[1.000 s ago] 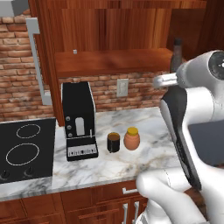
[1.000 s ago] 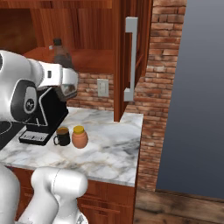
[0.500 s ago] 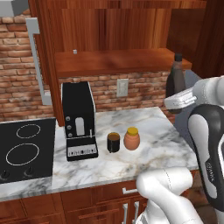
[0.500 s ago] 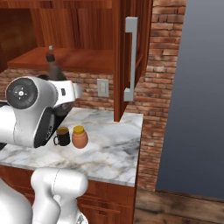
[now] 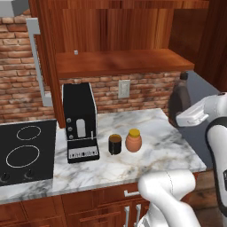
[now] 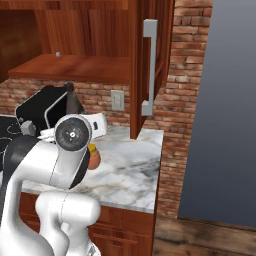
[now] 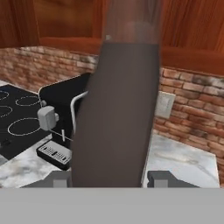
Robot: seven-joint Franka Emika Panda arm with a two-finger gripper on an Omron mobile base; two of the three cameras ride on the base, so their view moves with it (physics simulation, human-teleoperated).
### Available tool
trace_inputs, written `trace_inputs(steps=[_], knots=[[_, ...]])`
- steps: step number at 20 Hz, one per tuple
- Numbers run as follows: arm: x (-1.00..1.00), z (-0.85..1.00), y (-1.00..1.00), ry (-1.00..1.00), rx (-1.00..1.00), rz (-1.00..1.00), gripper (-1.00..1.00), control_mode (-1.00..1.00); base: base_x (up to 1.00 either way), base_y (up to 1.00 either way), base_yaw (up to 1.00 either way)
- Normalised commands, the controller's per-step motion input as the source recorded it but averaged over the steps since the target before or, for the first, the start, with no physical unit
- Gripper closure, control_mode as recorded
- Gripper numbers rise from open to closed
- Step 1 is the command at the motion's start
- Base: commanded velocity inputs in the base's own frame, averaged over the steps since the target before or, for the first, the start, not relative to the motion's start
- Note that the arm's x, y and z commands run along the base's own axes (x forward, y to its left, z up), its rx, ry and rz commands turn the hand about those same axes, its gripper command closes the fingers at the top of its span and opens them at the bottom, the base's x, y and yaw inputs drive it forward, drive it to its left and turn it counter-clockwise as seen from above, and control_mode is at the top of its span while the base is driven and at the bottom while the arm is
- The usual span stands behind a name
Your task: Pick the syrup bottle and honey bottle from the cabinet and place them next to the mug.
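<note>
one bottle already stands on the bench (image 5: 146, 166): the honey bottle (image 5: 133, 140), just beside the mug (image 5: 115, 144), near the coffee machine (image 5: 80, 122). from the left base view, the syrup bottle (image 5: 179, 101) hangs at the bench's right end, carried upright, out of the cabinet (image 5: 115, 62).

from the right base view, the syrup bottle (image 6: 73, 102) rises behind the arm's wrist, its base hidden.

along the hand, the fingers (image 7: 114, 180) sit clamped on the syrup bottle (image 7: 118, 113), which blocks the landing spot. likely risks: it slips, or, swung in blind, knocks the honey bottle or mug over.
</note>
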Motion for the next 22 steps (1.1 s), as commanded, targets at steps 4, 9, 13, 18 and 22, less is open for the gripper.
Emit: trace_inputs(steps=[4,9,13,18,22], knots=[[0.0,-0.46,-0.19,0.0,0.09,0.1,1.0,-1.0,0.0,0.0,0.0],[-0.02,-0.3,-0.02,0.0,0.11,0.12,1.0,-1.0,0.0,0.0,0.0],[-0.11,-0.3,0.0,0.0,0.1,0.11,1.0,-1.0,0.0,0.0,0.0],[-0.06,-0.37,-0.01,-0.01,0.1,0.07,1.0,-1.0,0.0,0.0,0.0],[-0.03,-0.45,-0.11,0.0,0.12,0.02,1.0,-1.0,0.0,0.0,0.0]])
